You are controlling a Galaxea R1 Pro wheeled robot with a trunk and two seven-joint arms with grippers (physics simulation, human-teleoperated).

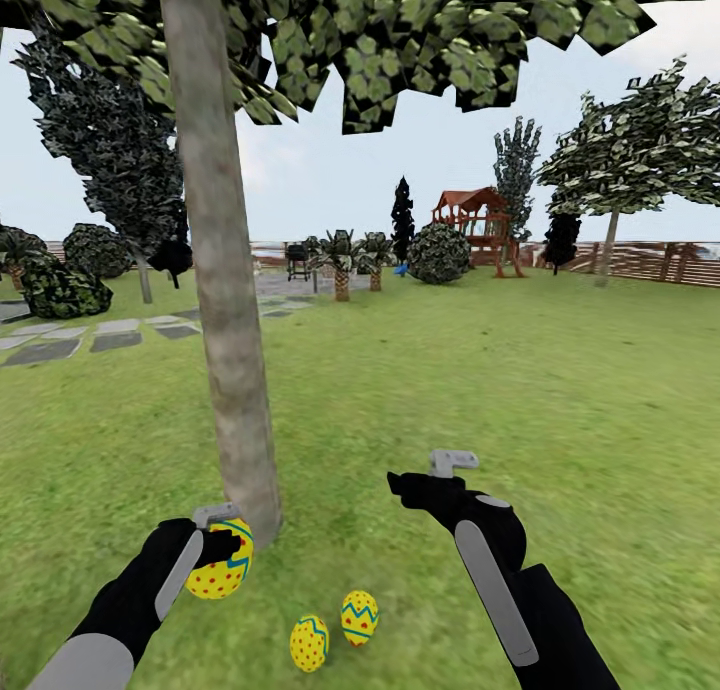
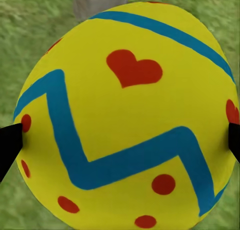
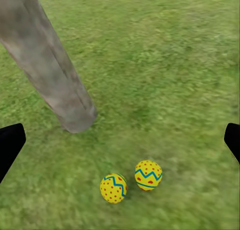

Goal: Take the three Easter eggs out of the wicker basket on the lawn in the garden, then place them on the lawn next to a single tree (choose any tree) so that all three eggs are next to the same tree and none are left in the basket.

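Sky: I see a pale, overcast blue-grey sky [image 1: 320, 170] with even daylight.
Path: grey stepping stones [image 1: 60, 345] run at the left, leading to a paved patch.
Fence: a brown horizontal-slat fence [image 1: 650, 262] lines the far right edge.
Playset: a red wooden playset [image 1: 478, 218] stands far off, just beside a round bush [image 1: 438, 253].
Palms: two short palms [image 1: 355, 260] stand near a dark grill [image 1: 298, 260].
Conifers: dark narrow conifers [image 1: 402, 220] rise in the distance.
Left edge: I note dense dark shrubs [image 1: 60, 285].

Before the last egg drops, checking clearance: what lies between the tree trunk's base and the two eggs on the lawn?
Only bare grass between the trunk and the two eggs, in the right wrist view.
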